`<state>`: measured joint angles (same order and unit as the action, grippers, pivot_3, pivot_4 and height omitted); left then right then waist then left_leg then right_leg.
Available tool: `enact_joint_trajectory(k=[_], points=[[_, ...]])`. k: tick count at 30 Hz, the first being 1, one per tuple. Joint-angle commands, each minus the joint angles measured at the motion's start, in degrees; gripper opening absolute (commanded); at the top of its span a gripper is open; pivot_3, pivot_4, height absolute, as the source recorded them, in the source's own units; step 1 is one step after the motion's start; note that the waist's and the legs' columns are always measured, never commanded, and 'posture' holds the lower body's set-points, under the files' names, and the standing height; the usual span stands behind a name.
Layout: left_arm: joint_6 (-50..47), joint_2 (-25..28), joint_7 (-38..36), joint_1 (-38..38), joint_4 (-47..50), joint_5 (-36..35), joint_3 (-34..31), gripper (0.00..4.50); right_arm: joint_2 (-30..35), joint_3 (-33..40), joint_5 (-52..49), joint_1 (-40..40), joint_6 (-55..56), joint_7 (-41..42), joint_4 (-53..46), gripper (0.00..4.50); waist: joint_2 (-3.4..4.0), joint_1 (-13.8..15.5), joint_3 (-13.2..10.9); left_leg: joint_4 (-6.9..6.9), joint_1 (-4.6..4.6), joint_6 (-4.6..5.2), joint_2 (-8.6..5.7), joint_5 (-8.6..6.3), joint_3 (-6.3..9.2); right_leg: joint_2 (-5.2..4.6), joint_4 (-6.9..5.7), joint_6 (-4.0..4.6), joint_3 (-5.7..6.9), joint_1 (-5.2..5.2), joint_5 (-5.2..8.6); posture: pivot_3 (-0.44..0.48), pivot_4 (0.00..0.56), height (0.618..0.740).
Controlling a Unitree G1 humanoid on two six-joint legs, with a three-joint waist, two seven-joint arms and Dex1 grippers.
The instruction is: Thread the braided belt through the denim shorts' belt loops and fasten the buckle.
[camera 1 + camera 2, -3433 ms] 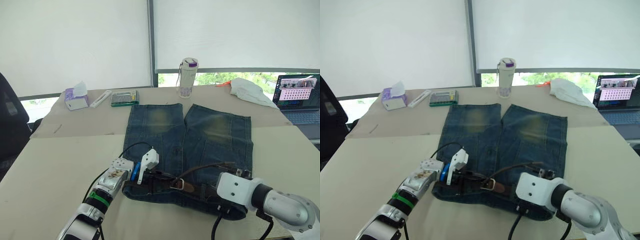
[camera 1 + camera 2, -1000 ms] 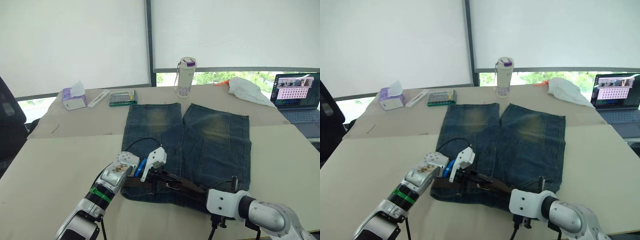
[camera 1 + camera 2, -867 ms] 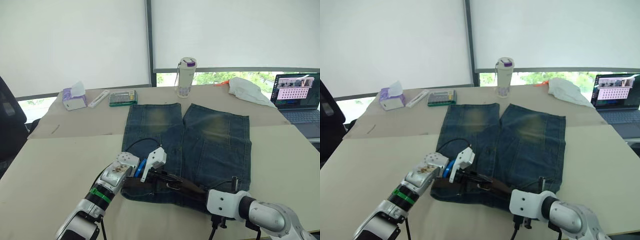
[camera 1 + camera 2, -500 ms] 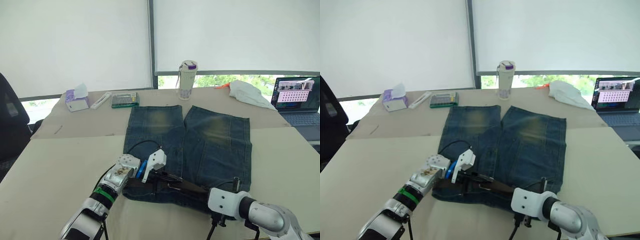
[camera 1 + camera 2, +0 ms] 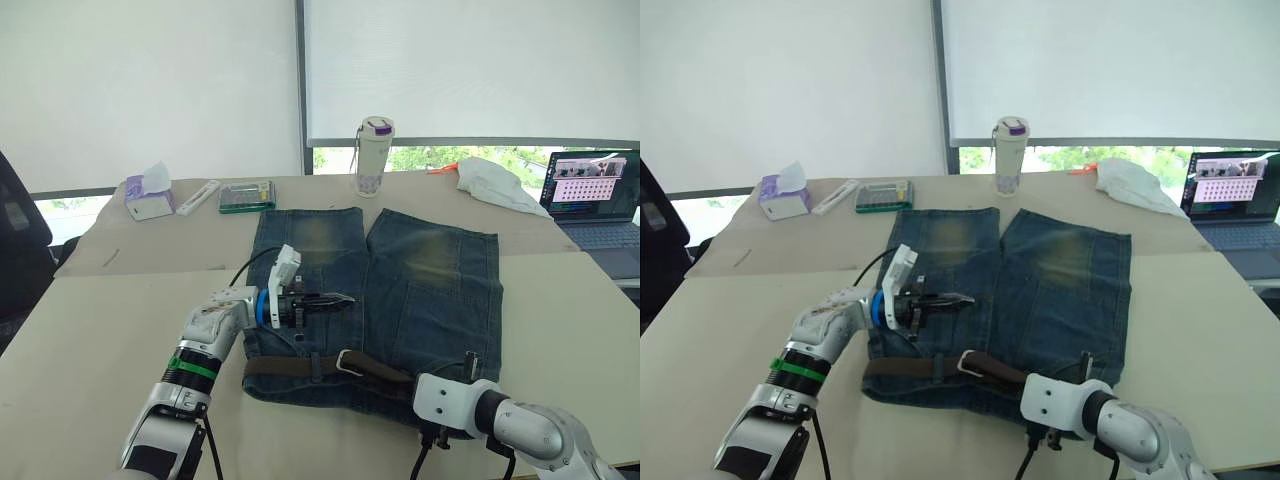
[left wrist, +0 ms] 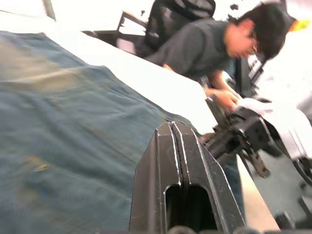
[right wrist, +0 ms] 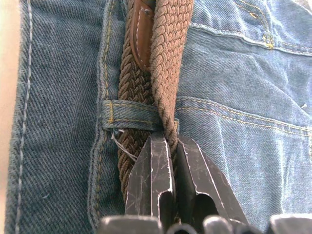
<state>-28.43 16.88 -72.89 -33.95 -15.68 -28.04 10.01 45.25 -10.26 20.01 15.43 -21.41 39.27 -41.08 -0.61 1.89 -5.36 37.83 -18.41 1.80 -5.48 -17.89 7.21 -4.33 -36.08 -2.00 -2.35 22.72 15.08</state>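
Belt [image 5: 330, 364]: braided, dark brown, lying along the waistband of the denim shorts [image 5: 400, 280] near the table's [image 5: 100, 330] front edge, already run under at least two belt loops [image 7: 131, 118], one at the left-hand stretch and one seen close up in the right wrist view. Silver buckle [image 5: 349, 361] resting mid-waistband, with a second length of strap overlapping beside it; whether the prong is home cannot be told. Shorts spread flat, legs pointing toward the far edge.

Right gripper [image 7: 165, 151] down at the right end of the waistband, fingers nearly together and pinching the upper braided strand just short of a loop. Left gripper [image 5: 335, 300] raised clear above the left leg of the denim, fingers pressed together on nothing, pointing across toward the right.

Judged step: late threading, feeding the loose tail under the loop on the right. Next move likely calls for pushing that strand through the loop without bunching the denim, with the free arm coming down to pin the waistband or steady the buckle.

Beyond the shorts, toward the far edge: bottle [image 5: 373, 157], tissue box [image 5: 150, 195], small case [image 5: 248, 196]; laptop [image 5: 592, 195] at the far right corner.
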Motion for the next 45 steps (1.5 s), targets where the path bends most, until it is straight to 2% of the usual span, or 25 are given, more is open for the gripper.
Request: enact_joint_trajectory(k=[1, 6, 11, 13, 16, 18, 23, 27, 33, 41, 45], points=[[4.01, -0.77, -0.5, 1.73, 1.06, 4.19, 4.32, 0.01, -0.39, -0.1, 0.55, 0.45, -0.22, 0.09, 0.95, 0.0, 0.01, 0.06, -0.01, 0.0, 0.0, -0.01, 0.01, 0.0, 0.01, 0.0, 0.0, 0.0, 0.0, 0.0, 0.0, 0.0, 0.15, 0.74], [12.2, 0.48, -0.91, 3.15, -5.77, 12.57, 9.7, 0.01, -0.63, 0.55, 0.91, 1.39, -1.37, -0.01, 0.4, 0.0, -0.03, 0.15, -0.03, 0.0, 0.0, -0.01, 0.01, 0.0, 0.0, 0.01, 0.02, 0.01, -0.02, -0.01, 0.0, 0.0, 0.15, 0.74], [24.5, 2.92, -2.21, 3.37, -13.67, 21.02, 14.68, 0.01, 0.27, 2.26, 1.86, 3.97, -2.94, -0.02, 0.01, 0.0, -0.03, 0.44, -0.02, -0.02, 0.03, -0.01, 0.02, -0.01, 0.02, -0.01, 0.08, 0.01, 0.0, -0.08, 0.0, 0.0, 0.15, 0.74], [25.85, 1.93, -2.25, 3.62, -14.39, 19.51, 12.97, 0.01, 0.56, 2.68, 2.23, 4.58, -3.17, 0.01, -0.01, 0.0, 0.02, 0.8, 0.01, -0.02, 0.12, 0.08, 0.01, -0.06, 0.02, 0.0, 0.19, 0.0, 0.04, -0.25, 0.0, 0.0, 0.15, 0.74], [20.88, -0.51, -3.19, 4.53, -11.03, 11.44, 7.12, 0.01, 0.54, 2.98, 2.41, 5.0, -3.06, 0.14, -0.1, 0.0, 0.04, 1.02, 0.01, 0.0, 0.16, 0.17, -0.07, -0.11, 0.02, 0.01, 0.25, -0.01, 0.08, -0.36, 0.0, 0.0, 0.15, 0.74], [15.27, 0.16, -4.53, 5.74, -6.41, 7.32, 4.83, 0.01, 0.48, 2.94, 2.48, 4.94, -2.93, 0.22, -0.07, 0.0, 0.04, 0.89, 0.0, 0.03, 0.13, 0.2, -0.08, -0.13, 0.02, 0.01, 0.24, -0.03, 0.1, -0.33, 0.02, 0.0, 0.15, 0.74], [15.06, 5.12, -8.14, 9.89, -2.07, 7.04, 4.11, 0.01, 0.41, 2.37, 2.76, 4.97, -2.38, 0.09, 0.59, 0.0, 0.11, 0.31, 0.0, 0.01, 0.09, 0.16, -0.05, -0.1, 0.03, -0.01, 0.16, -0.03, 0.06, -0.21, 0.02, 0.0, 0.15, 0.74], [19.98, 7.07, -7.84, 10.55, -4.11, 12.19, 6.7, 0.01, 0.67, 2.18, 2.92, 5.03, -1.9, 0.19, 1.3, 0.0, 0.15, 0.42, 0.01, 0.01, 0.1, 0.16, -0.05, -0.11, 0.03, 0.0, 0.2, -0.03, 0.08, -0.24, 0.02, 0.0, 0.15, 0.74], [25.21, 6.0, -3.5, 9.47, -9.72, 19.31, 10.24, 0.01, 2.04, 3.75, 3.61, 6.35, -2.24, 0.48, 0.74, 0.0, 0.24, 0.72, 0.06, 0.01, 0.14, 0.19, -0.06, -0.12, 0.02, -0.01, 0.24, -0.03, 0.07, -0.33, 0.02, 0.0, 0.15, 0.74], [27.08, 6.67, -1.88, 9.16, -12.96, 21.22, 10.95, 0.01, 4.72, 8.93, 6.29, 11.74, -3.85, 0.3, -2.09, 0.0, 0.3, 1.82, 0.11, 0.02, 0.25, 0.3, -0.16, -0.19, 0.03, -0.04, 0.3, -0.13, 0.1, -0.49, 0.07, 0.0, 0.15, 0.74], [26.87, 6.63, -1.49, 8.92, -12.91, 20.78, 10.6, 0.01, 4.51, 11.95, 6.83, 11.2, -5.44, 0.92, -5.02, 0.0, 0.32, 1.86, 0.12, 0.03, 0.24, 0.3, -0.22, -0.19, 0.03, -0.07, 0.29, -0.16, 0.07, -0.49, 0.09, 0.0, 0.15, 0.74]])
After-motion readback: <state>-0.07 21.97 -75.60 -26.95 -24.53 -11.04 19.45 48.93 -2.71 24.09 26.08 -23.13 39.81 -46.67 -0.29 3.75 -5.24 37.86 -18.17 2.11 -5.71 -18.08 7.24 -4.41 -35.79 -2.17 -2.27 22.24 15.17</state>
